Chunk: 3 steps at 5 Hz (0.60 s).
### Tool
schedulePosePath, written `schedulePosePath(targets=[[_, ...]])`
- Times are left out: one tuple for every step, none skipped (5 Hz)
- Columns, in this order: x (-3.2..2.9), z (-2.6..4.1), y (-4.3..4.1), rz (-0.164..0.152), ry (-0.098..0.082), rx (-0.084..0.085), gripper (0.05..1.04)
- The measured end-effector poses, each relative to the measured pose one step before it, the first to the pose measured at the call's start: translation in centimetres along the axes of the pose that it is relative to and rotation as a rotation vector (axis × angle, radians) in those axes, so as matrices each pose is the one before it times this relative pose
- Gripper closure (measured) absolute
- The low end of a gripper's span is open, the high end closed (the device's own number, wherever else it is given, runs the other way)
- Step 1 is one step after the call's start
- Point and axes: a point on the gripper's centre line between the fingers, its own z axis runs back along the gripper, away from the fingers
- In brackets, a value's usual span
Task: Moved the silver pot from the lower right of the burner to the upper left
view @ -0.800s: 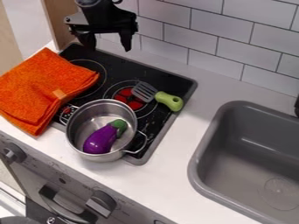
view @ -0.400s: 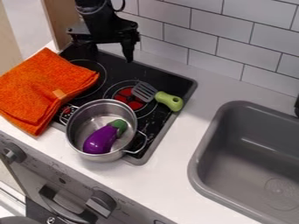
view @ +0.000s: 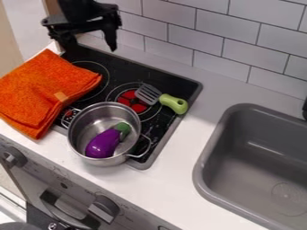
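Silver pot (view: 94, 118), with a purple eggplant (view: 103, 144) inside, straddles the lower edge of the cooktop (view: 174, 85). Left to right come a folded orange towel (view: 45, 85), the tool (view: 91, 45) spread open and empty near the cooktop's upper-left corner, a green-handled slotted spatula (view: 174, 103), and the bench's (view: 177, 179) gray sink (view: 231, 146).

The black arm (view: 76, 5) comes in from the top edge, toward the upper left. Its end effector (view: 90, 46) hangs over the far left corner of the counter (view: 174, 179), fingertips down. The two fingers (view: 111, 37) stand wide apart, with a gap between their tips. The broad crosspiece above them (view: 84, 23) slants slightly, higher on the view's right.
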Motion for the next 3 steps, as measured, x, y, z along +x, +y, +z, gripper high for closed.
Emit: schedulePosePath(targets=[[-3.333, 0.167, 1.146, 0.0477, 0.0405, 0.064, 0.083], [-3.124, 0.898, 1.34, -0.0143, 0.0496, -0.0064, 0.083], [-2.087, 0.013, 1.713, -0.0076, 0.0475, 0.0401, 0.083]])
